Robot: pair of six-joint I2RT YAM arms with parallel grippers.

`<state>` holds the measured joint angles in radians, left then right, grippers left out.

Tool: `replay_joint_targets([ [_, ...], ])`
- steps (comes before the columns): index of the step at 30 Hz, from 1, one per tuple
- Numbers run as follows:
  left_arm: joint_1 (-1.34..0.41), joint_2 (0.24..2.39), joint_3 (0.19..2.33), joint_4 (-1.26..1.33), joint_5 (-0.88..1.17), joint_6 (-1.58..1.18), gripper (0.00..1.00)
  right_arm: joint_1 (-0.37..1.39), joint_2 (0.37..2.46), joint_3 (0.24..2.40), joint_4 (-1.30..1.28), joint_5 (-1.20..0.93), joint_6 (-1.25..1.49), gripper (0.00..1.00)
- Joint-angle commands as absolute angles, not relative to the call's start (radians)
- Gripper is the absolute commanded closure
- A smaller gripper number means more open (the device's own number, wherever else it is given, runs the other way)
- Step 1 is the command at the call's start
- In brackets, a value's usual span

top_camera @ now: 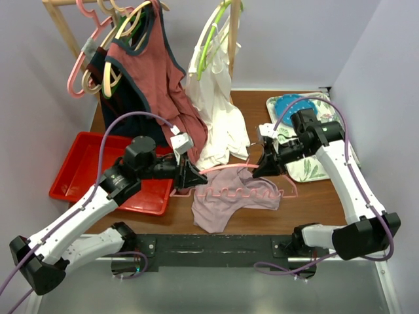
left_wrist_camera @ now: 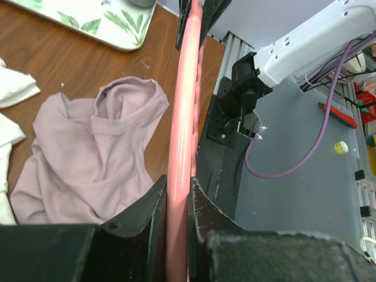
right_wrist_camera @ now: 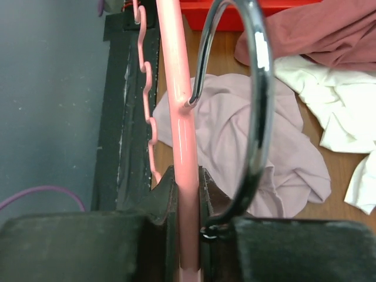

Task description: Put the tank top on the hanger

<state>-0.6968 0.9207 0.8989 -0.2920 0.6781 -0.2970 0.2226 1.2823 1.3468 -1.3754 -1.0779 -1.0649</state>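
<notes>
Pale lilac walls [top_camera: 366, 46] close in a brown wooden surface [top_camera: 314, 203], and a wooden rack [top_camera: 62, 26] stands at 12 o'clock.

The left hand [top_camera: 186, 178] is clenched on the left end of the hanger [top_camera: 222, 171]. Its wrist view shows both fingers [left_wrist_camera: 150, 205] pressed against the pink bar. The right hand [top_camera: 265, 167] is clenched on the same hanger near its neck. Only the right wrist view shows the chrome hook [right_wrist_camera: 261, 88] curving just beside the fingers.

From above, the long axis of the hanger runs from 9 o'clock to 3 o'clock between the two hands, with its notched bar on the near side.

The tank top [top_camera: 229, 203] lies crumpled on the surface under the hanger and toward 6 o'clock of it. None of it is on the hanger.

Further out, a red tray [top_camera: 85, 163] lies at 9 o'clock of the left hand, and a flowered tray [top_camera: 308, 171] lies at 3 o'clock of the right hand. A rust-red top [top_camera: 150, 72] and a white garment [top_camera: 216, 124] hang down at 12 o'clock, close behind the hanger.

Bare wood is open at 4 o'clock of the tank top. The near edge of the surface is just beside the garment.
</notes>
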Motion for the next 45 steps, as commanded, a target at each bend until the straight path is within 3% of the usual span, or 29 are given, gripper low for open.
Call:
replay_joint_targets([
  [1,-0.718,0.890,0.858,-0.163,0.586,-0.359,1.00,0.222,1.226,1.405,-1.502,-0.944,-1.000,1.00],
  [2,-0.718,0.885,0.850,-0.179,0.510,-0.359,0.79,0.219,1.207,1.407,-1.473,-0.892,-0.965,1.00],
  [4,-0.718,0.870,0.845,-0.273,0.404,-0.350,0.55,0.206,1.126,1.399,-1.375,-0.754,-0.861,1.00],
  [5,-0.718,0.864,0.839,-0.311,0.299,-0.348,0.37,0.198,1.093,1.397,-1.343,-0.626,-0.829,1.00],
  [8,-0.718,0.804,0.789,-0.402,0.197,-0.371,0.23,0.114,0.993,1.391,-1.247,-0.496,-0.755,1.00],
  [11,-0.727,0.738,0.726,-0.399,0.216,-0.426,0.19,0.057,0.957,1.394,-1.214,-0.419,-0.697,1.00],
  [15,-0.869,0.741,0.660,-0.292,0.206,-0.503,0.17,0.045,0.942,1.371,-1.125,-0.402,-0.611,1.00],
  [18,-1.139,0.857,0.689,-0.253,0.004,-0.517,0.18,0.035,0.950,1.359,-1.095,-0.426,-0.574,1.00],
  [21,-1.337,1.067,0.806,-0.302,-0.245,-0.517,0.25,0.029,0.951,1.358,-1.101,-0.457,-0.569,1.00],
  [23,-1.411,1.250,0.921,-0.413,-0.399,-0.563,0.35,0.029,0.953,1.355,-1.111,-0.475,-0.574,1.00],
  [26,-1.488,1.464,1.067,-0.561,-0.553,-0.655,0.36,0.026,0.954,1.339,-1.121,-0.494,-0.578,1.00],
  [34,-1.551,1.771,1.245,-0.707,-0.598,-0.762,0.41,0.028,0.960,1.307,-1.123,-0.532,-0.578,1.00],
  [42,-1.554,1.881,1.292,-0.749,-0.588,-0.753,0.42,0.026,0.965,1.302,-1.131,-0.540,-0.589,1.00],
  [45,-1.555,1.920,1.302,-0.773,-0.589,-0.755,0.51,0.026,0.965,1.302,-1.131,-0.543,-0.589,1.00],
])
